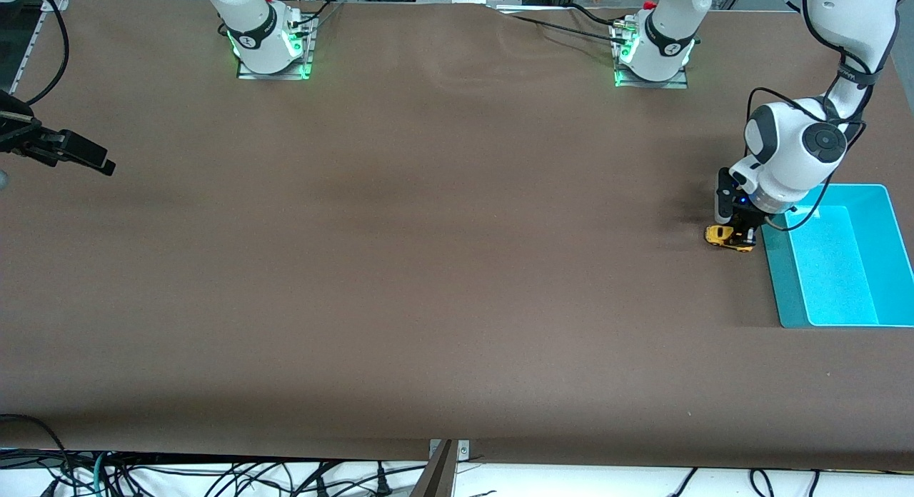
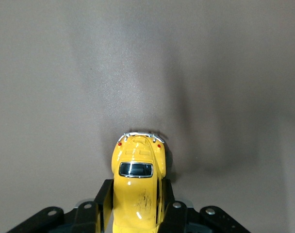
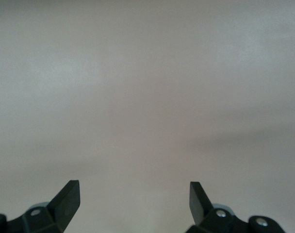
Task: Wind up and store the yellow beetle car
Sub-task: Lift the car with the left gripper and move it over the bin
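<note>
The yellow beetle car (image 1: pixel 730 237) sits on the brown worktop (image 1: pixel 428 268) at the right of the front view, a little above mid-height, just beside the turquoise bin (image 1: pixel 778 283) and outside it, on the bin's side toward the right arm's end of the worktop. Its long axis runs roughly along the worktop's length, tilted slightly in the frame, one end pointing away from the bin and the other toward it. In the left wrist view the car (image 2: pixel 137 189) lies lengthwise between the fingers, its chrome bumper and small red lights at the end pointing away from the wrist.

The left end effector (image 1: pixel 739 229) is down over the car, its black fingers (image 2: pixel 105 199) pressed against the body's two flanks, clamped on it.

The right end effector (image 1: pixel 86 154) waits at the left edge of the front view, over the worktop's end, fingers (image 3: pixel 70 194) spread wide with nothing between them
</note>
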